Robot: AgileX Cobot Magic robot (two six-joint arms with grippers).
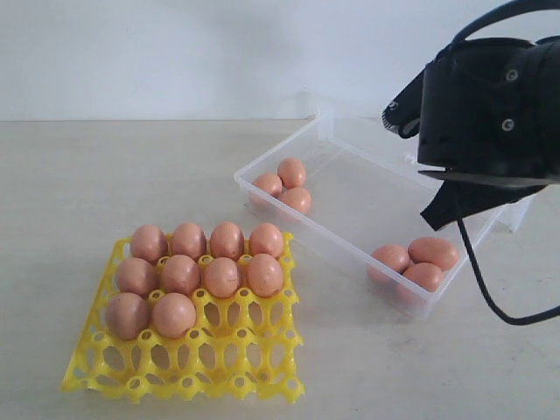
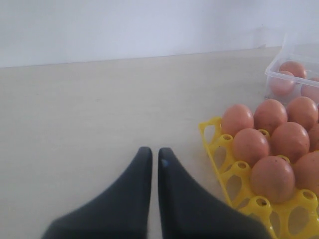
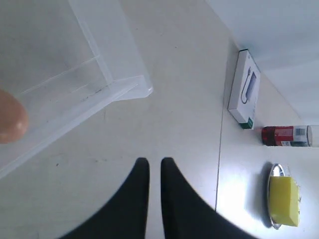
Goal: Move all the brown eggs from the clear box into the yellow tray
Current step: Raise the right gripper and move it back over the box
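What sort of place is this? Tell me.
Probably a robot test bench: plain pale tabletop, bare white wall, and a bright yellow plastic egg tray staged beside a clear plastic box.

Pale beige tabletop (image 1: 105, 175), matte, evenly lit. Plain white wall (image 1: 175, 52) behind. Soft diffuse light, faint shadows.

Beside the matt black fingers (image 2: 129, 199), the brown eggs (image 2: 271, 178) look smooth and matt, the yellow tray (image 2: 224, 142) glossy plastic. The clear box (image 3: 114, 74) is transparent plastic.
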